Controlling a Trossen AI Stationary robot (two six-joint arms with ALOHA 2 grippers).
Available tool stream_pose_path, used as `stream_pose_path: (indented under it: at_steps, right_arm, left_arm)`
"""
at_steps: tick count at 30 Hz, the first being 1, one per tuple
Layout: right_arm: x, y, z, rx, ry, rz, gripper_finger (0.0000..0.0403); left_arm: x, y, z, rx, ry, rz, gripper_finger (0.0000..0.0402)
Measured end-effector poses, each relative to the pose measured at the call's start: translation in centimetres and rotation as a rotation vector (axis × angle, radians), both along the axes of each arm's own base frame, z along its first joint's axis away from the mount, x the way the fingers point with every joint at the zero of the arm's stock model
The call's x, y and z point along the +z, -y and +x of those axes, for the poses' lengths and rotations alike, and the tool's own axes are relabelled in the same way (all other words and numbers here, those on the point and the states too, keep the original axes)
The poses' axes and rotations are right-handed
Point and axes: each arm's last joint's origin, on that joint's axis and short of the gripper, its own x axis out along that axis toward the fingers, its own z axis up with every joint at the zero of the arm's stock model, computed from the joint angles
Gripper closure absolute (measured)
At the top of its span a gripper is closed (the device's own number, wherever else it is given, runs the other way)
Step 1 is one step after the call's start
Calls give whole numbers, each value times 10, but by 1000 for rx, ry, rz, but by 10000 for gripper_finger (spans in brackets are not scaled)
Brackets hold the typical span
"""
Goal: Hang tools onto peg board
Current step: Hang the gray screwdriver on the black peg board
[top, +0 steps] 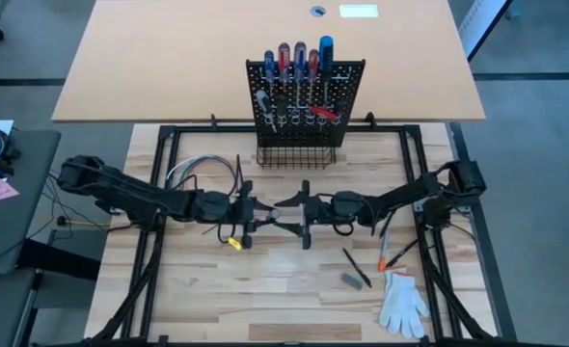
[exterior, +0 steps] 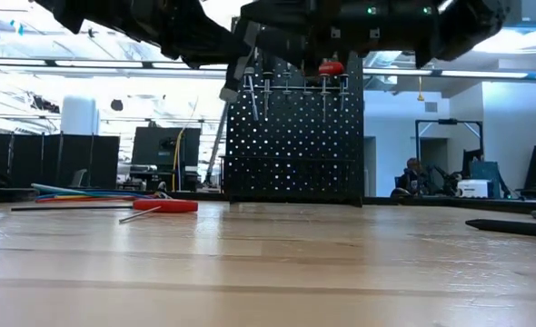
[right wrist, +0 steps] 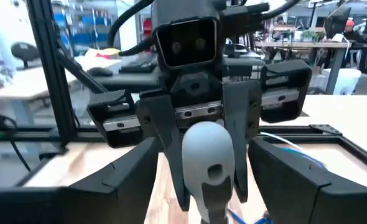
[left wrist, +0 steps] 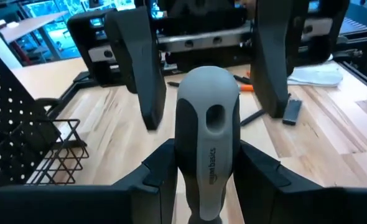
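My left gripper (top: 265,207) and my right gripper (top: 291,207) meet tip to tip above the middle of the table, in front of the peg board (top: 304,96). The left gripper (left wrist: 208,160) is shut on a tool with a grey handle (left wrist: 207,124); its shaft is hidden. The right gripper (right wrist: 205,152) is open, and its fingers (left wrist: 137,68) stand on either side of the handle's rounded end without touching it. Several red- and blue-handled screwdrivers (top: 299,60) stick up from the peg board's top, and more tools hang in its silver rings (exterior: 291,89). My left gripper pinches the grey handle by its two sides (left wrist: 182,163) between its two fingers. The fingers come level from the table's left and cross the upright handle. The rounded end (right wrist: 209,146) points up, above the fingers. The tool is lifted clear of the table.
A black wire basket (top: 297,154) sits at the peg board's foot. Coloured wires (top: 203,172) and a red-handled screwdriver (exterior: 163,206) lie to the left. A black tool (top: 355,265), an orange one (top: 391,255) and a white glove (top: 403,304) lie near right.
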Motion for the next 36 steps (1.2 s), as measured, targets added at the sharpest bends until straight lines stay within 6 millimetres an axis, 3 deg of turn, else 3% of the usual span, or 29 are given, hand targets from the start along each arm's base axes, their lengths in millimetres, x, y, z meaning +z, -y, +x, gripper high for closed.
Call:
stream_pose_path:
  at_steps: [7,16,22,28,36]
  right_arm:
    - [6,-1,9,1,-65,-30,171]
    - [5,-1,9,0,-87,-43,292]
    - [14,1,6,-37,-111,-51,292]
    - [76,10,-9,-279,-182,-140,292]
    - [196,48,-39,-563,-35,-231,292]
  left_arm:
    - [1,0,0,1,6,-3,287]
    - [0,0,0,3,-2,-8,285]
    - [-8,-3,-2,15,-83,2,199]
    - [-18,-14,-5,69,-194,-29,155]
    - [-20,-18,-5,86,-211,-39,152]
